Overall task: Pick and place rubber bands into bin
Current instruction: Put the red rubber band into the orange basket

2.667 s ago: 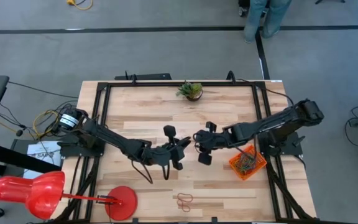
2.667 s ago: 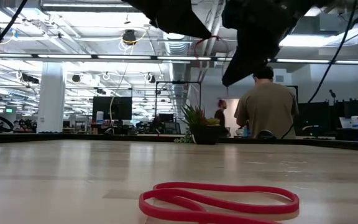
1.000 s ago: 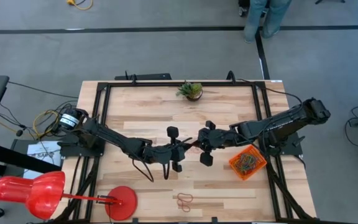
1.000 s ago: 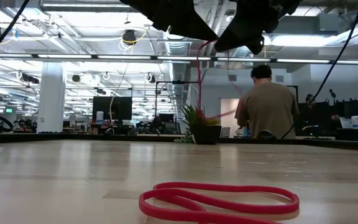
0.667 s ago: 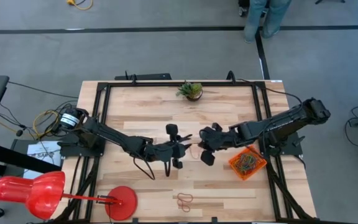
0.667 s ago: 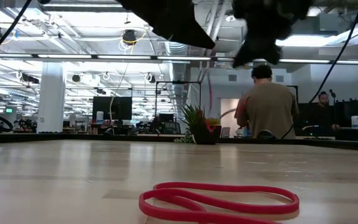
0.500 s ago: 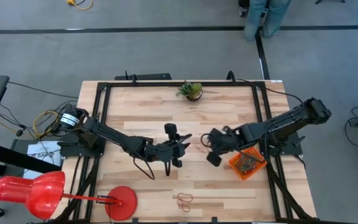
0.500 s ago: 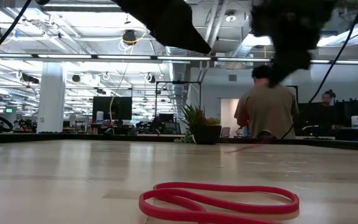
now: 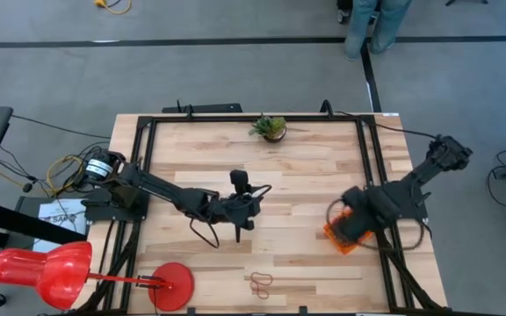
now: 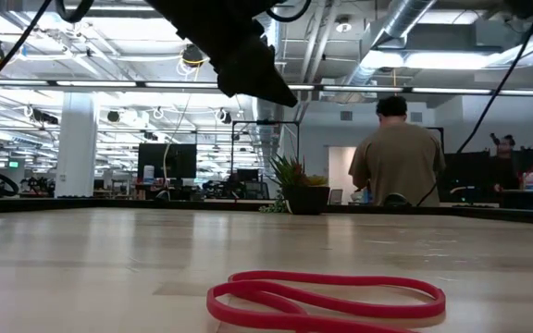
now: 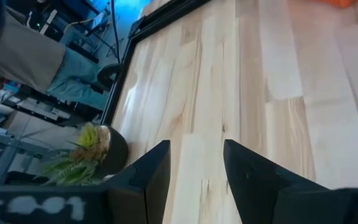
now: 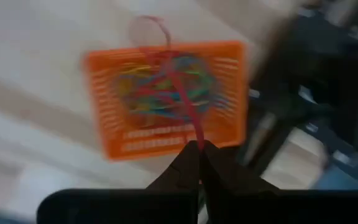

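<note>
My right gripper (image 12: 197, 151) hovers over the orange bin (image 12: 107, 134), which sits by the table's right edge (image 9: 334, 235), and is shut on a red rubber band (image 12: 178, 87). Several coloured rubber bands (image 12: 157, 102) lie in the bin. Another red rubber band (image 9: 261, 282) lies flat near the table's front edge (image 10: 327, 301). My left gripper (image 9: 255, 198) hangs open above the table's middle, with only bare wood between its fingers (image 11: 194, 163). My right gripper pinches the red band's upper end (image 12: 194, 138) between its two shut fingertips, coming from above and pointing down. The band hangs slack below the fingers over the bin. I cannot tell whether its lower loop (image 12: 148, 22) touches the bands inside.
A small potted plant (image 9: 271, 128) stands at the table's far edge. A round red disc (image 9: 172, 285) and a red lamp (image 9: 38, 268) are at the front left. A black frame (image 9: 372, 167) edges the table. A person (image 10: 396, 157) stands beyond the far side.
The red band was stretched between both grippers above the table's middle. My left gripper has let it go and stayed near the middle. My right gripper has carried the band toward the table's right edge, turned to point down, and now stands over the bin.
</note>
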